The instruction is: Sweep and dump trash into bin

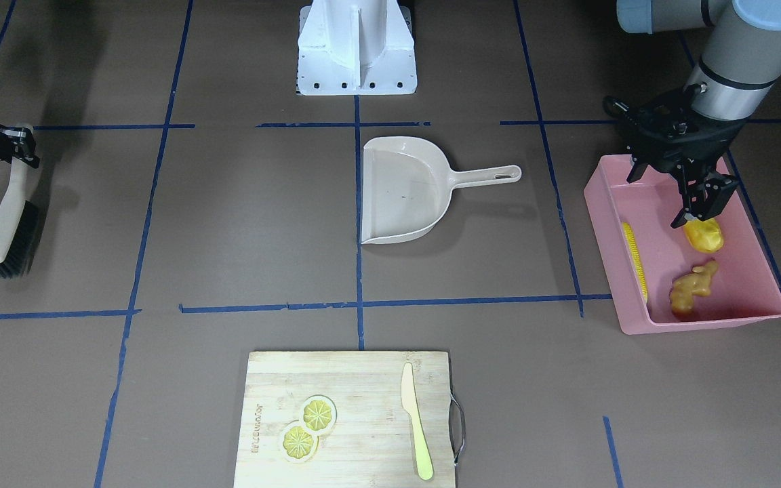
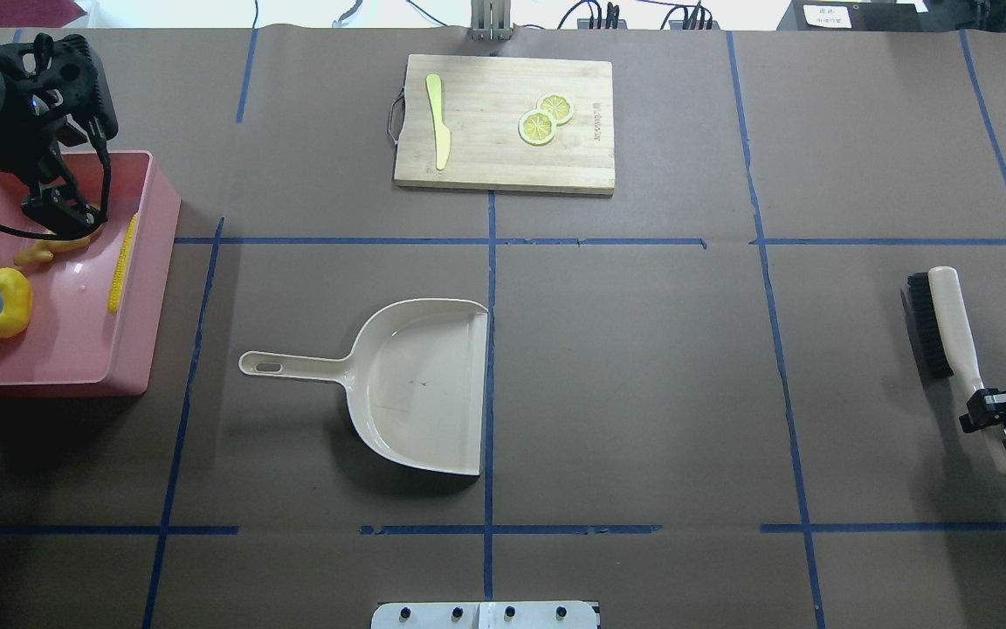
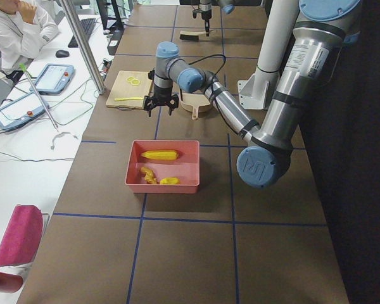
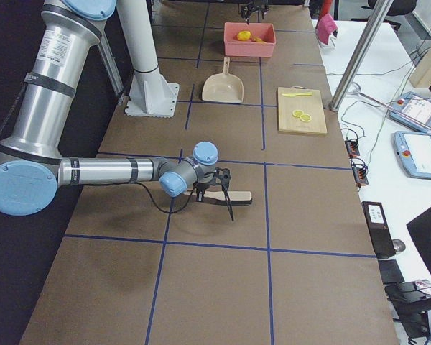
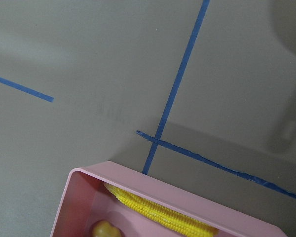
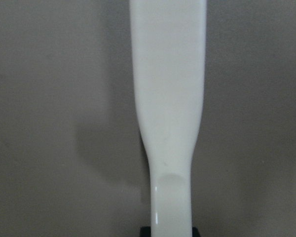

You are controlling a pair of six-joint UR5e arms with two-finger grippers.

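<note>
The pink bin [image 1: 702,324] stands at the table's end on my left side. In it lie the corn cob [image 1: 634,261], the yellow potato lump [image 1: 704,235] and the tan ginger root [image 1: 692,288]. My left gripper [image 1: 665,193] hovers over the bin, open and empty; it also shows in the overhead view [image 2: 75,205]. The left wrist view shows the bin's rim [image 5: 187,195] and the corn cob [image 5: 158,210]. My right gripper [image 2: 992,411] is opening to let go of the handle of the brush [image 2: 948,323], which lies on the table.
The beige dustpan [image 2: 420,384] lies empty at the table's middle, handle toward the bin. A wooden cutting board [image 2: 503,166] at the far edge carries two lemon slices [image 2: 545,118] and a pale yellow knife [image 2: 438,131]. The robot's base [image 1: 356,47] stands mid-table.
</note>
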